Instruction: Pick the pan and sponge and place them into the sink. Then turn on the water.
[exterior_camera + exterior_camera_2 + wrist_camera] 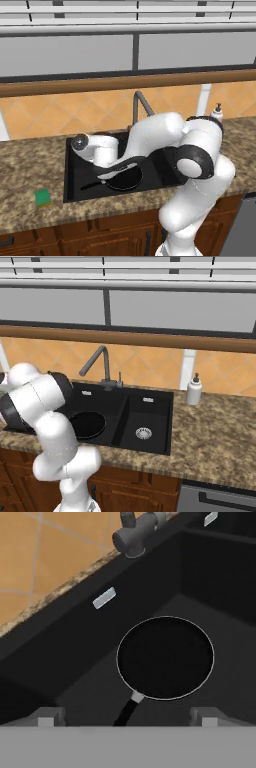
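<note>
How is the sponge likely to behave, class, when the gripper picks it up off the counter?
The sponge is small beside the pan, so probably very light. Its layered green and yellow body suggests that it is soft and will squash rather than slip between the fingers. Its flat rectangular shape makes rolling or tipping unlikely.

sink (pixel 150 443) left basin: pan (pixel 165 657) covers part of floor | faucet (pixel 97 363) overhangs rear | right basin free

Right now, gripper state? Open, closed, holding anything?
Gripper: open and empty, fingertips spread wide above the pan, which lies in the sink.
</note>
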